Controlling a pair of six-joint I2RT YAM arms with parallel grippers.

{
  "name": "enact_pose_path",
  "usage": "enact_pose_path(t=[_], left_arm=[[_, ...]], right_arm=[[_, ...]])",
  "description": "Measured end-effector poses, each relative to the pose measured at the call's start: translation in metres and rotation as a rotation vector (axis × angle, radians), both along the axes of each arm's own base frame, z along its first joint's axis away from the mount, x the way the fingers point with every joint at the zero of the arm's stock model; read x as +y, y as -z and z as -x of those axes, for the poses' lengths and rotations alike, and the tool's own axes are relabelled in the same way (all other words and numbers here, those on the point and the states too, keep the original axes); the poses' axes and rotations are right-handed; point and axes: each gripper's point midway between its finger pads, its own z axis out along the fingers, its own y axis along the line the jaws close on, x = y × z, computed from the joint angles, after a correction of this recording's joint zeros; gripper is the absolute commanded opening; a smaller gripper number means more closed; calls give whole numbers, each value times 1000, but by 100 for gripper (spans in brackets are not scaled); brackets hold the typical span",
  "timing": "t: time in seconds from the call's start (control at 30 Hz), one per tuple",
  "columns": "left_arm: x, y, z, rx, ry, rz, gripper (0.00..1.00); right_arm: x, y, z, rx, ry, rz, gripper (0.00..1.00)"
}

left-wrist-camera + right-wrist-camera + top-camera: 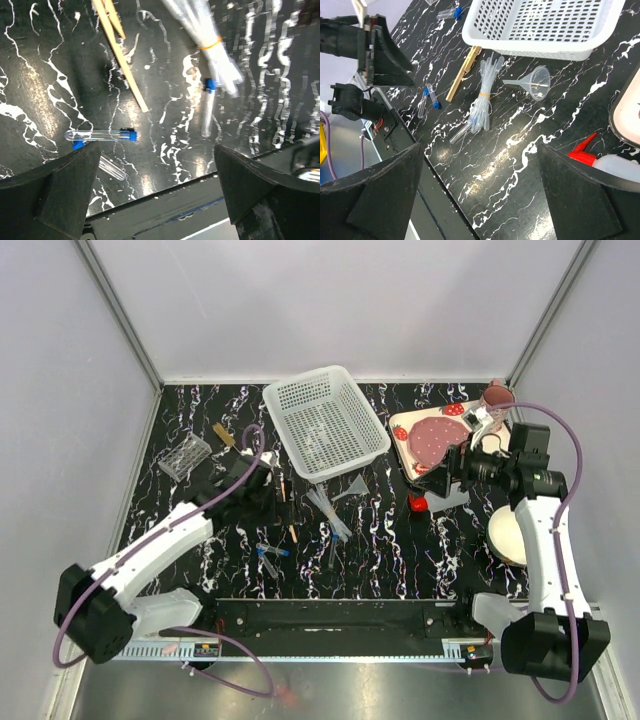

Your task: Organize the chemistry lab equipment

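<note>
A black, white-veined tabletop [400, 570] between pale grey walls [330, 300] holds a white basket [305, 379]; both arms' jaws stand apart.

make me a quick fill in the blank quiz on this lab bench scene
1. The small tubes have ___ caps.
2. The squeeze bottle lying on the table has a ___ cap.
3. The pipette bundle is tied with a band coloured ___.
4. The left claw and the right claw both stand ___.

Missing words: blue; red; orange; open.
</note>
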Motion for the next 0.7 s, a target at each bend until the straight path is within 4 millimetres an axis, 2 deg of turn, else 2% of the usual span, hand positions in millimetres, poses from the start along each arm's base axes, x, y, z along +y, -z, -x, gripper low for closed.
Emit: enact_pose_path(t=[0.13, 0.27, 0.53, 0.7], left_arm=[[2, 29, -4, 55, -15, -103, 97], [4, 46, -12, 76, -46, -154, 94], [5, 61, -30, 63, -137, -191, 93], [1, 60, -42, 38, -188, -167, 91]], right_arm=[[1, 12, 9, -2, 1, 2, 100], [1, 18, 11, -25, 7, 10, 100], [-2, 45, 9, -3, 24, 18, 100], [-3, 55, 7, 12, 35, 27, 100]])
